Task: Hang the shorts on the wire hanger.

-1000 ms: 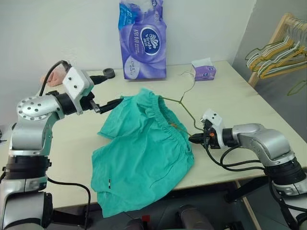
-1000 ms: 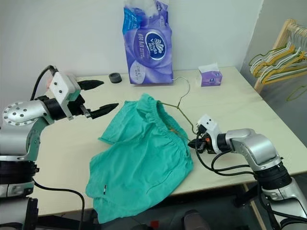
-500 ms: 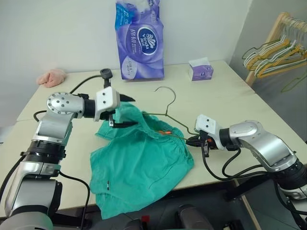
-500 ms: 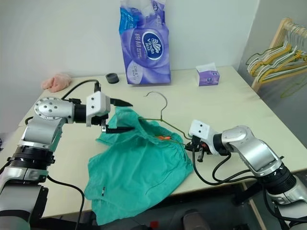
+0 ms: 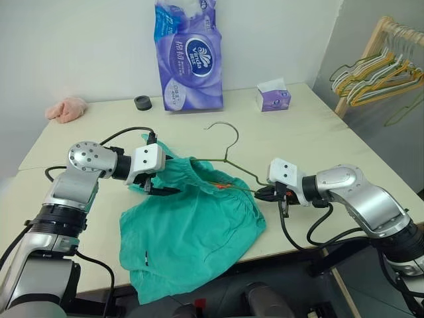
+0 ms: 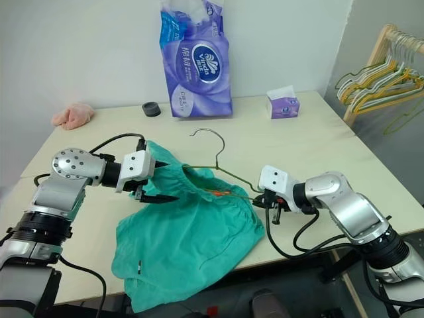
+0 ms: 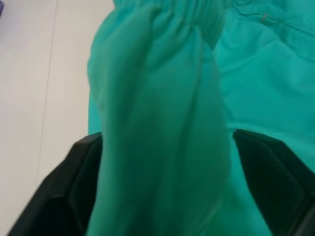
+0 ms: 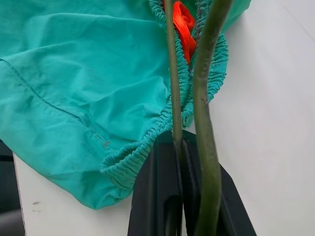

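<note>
Change: since a second ago the left gripper (image 6: 158, 187) has dropped from above the far-left part of the table (image 5: 99, 119) onto the waistband; the hanger's hook has swung toward the table's middle.
Shorts: the shorts (image 5: 192, 232) lie near the table's front edge, one leg hanging over it; gathered waistband faces the far side, orange drawstring (image 8: 184, 24) showing inside the opening.
Wire hanger: the wire hanger (image 5: 225, 152) lies across the waistband, hook toward the far edge, one shoulder tucked into the waist opening, the other end running out to the right.
Left gripper: fingers part-spread with a fold of waistband bunched between them in the left wrist view; cannot tell whether they pinch it yet.
Right gripper: the right gripper (image 5: 262, 193) is clamped tight on the hanger's wire at its right end, just beside the waistband's right corner.
Key relation: hanger's long axis runs left-right along the waistband; the cloth still to be threaded lies to the left of the wire's tucked end, nearest the left gripper.
Next move, as judged: left pulls the waistband over the wire while right holds the hanger steady.
Surroundings: purple tissue pack (image 5: 189, 56) and small tissue box (image 5: 273, 99) at the far edge, pink cloth (image 5: 65, 109) at the far-left corner.
</note>
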{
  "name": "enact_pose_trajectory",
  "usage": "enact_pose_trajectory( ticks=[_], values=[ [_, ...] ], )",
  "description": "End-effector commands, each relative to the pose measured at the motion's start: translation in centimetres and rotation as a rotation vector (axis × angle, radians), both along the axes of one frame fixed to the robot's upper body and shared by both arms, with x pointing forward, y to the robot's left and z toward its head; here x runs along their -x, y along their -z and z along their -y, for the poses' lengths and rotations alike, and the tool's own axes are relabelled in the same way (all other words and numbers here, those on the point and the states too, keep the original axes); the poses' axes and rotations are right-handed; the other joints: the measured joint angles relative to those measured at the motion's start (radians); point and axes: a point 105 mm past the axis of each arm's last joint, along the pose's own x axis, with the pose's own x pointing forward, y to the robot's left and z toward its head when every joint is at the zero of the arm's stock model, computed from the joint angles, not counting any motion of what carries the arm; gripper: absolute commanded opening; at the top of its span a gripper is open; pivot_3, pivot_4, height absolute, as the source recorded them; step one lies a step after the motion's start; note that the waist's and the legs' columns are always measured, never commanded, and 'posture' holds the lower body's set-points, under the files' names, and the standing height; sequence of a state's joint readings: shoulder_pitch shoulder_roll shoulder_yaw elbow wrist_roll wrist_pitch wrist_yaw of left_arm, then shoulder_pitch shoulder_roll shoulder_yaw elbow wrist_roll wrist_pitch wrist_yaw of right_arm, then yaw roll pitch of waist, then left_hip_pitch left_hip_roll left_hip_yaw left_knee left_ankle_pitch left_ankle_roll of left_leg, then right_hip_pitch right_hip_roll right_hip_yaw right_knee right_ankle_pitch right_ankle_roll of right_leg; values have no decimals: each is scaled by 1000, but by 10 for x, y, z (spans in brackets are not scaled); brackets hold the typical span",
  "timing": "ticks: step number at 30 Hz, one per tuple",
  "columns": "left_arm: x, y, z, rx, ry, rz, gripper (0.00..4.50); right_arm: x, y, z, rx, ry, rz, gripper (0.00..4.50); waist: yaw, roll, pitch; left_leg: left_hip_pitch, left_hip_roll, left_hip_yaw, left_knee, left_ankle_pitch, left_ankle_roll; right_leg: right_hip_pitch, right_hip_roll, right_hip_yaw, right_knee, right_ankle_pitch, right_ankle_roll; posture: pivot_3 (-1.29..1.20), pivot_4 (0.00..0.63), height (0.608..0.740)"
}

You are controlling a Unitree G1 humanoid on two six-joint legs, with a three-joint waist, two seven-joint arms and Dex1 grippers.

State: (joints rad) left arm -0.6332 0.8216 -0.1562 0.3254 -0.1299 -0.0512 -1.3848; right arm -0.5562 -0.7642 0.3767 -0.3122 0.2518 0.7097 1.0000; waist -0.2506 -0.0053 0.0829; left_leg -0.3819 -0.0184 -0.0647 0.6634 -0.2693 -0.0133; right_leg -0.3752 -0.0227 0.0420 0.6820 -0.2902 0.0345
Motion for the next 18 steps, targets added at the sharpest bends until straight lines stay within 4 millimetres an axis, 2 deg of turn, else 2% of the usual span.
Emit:
enact_pose_trajectory(
  ticks=[1,9,10,17,18],
  values=[
    [-2,-5,4,37,-8,25,2640,2,-21,-8,-35,-56,82,0,0,0,0,0,0,0,0,0,0,0,0,0,0,0,0,-273,21,740],
    [3,-4,19,92,13,3,129,6,-20,-10,-24,-89,105,0,-1,0,0,0,0,0,1,0,0,0,0,0,1,0,0,-277,26,740],
    [4,-4,20,92,16,-1,21,6,-20,-11,-24,-92,108,0,-1,0,0,0,0,0,1,0,0,0,0,0,1,0,0,-277,26,740],
    [8,1,19,81,15,-14,21,15,-14,-8,42,-188,125,0,-1,0,0,0,0,-1,1,0,0,1,0,0,1,0,0,-275,28,740],
    [8,2,17,73,10,-15,6,13,-13,-4,66,-195,152,247,-1,0,0,0,0,-1,1,0,0,1,0,0,1,0,0,-275,28,740]
  ],
)
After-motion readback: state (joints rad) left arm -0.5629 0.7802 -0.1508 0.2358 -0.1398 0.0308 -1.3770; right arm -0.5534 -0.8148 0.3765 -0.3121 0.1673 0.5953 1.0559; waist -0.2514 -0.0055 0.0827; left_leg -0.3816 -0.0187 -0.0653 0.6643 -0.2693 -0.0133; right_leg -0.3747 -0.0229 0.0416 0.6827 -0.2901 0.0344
